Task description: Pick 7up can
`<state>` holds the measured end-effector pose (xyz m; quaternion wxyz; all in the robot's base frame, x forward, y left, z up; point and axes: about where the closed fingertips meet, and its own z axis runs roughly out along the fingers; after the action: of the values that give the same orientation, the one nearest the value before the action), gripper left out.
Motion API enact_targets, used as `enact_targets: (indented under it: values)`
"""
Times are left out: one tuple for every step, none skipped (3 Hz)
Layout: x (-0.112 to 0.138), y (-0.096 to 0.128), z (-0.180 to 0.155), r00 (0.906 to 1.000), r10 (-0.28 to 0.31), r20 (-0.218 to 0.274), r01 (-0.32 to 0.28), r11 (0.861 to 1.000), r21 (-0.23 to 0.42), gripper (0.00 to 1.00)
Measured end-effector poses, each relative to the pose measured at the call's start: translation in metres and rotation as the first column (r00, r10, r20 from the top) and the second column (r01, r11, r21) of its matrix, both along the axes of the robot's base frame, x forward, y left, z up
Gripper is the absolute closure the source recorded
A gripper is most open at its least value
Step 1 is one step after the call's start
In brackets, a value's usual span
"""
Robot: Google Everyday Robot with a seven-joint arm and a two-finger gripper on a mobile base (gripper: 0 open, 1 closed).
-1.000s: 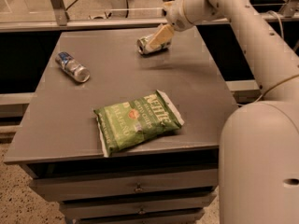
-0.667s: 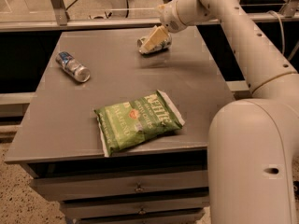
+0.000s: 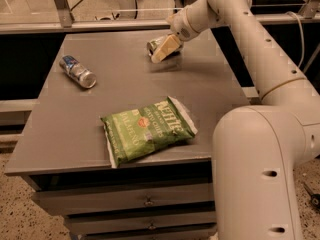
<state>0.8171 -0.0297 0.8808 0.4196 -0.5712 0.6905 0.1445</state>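
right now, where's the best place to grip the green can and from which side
Grip the green can across its round middle, coming down from above, where the hand sits over it. It lies on its side far back on the table, silver top pointing left, so its curved sides are free.

This looks to me like a lab or office test space. A grey table sits on metal drawers over a speckled floor, with a metal-framed glass partition along the far side. My gripper hangs above the table's far end.
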Motion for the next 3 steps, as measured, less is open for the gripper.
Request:
enact_targets:
  values:
    - [-0.0008, -0.0022, -0.0080, 0.9998, 0.003, -0.022, -0.003, 1.000, -0.015, 0.15]
    - [-0.0015, -0.0028, -0.0128, 0.9994, 0.006, -0.035, -0.006, 1.000, -0.019, 0.38]
    - [-0.0027, -0.0035, -0.0156, 0.9990, 0.008, -0.044, -0.008, 1.000, -0.018, 0.62]
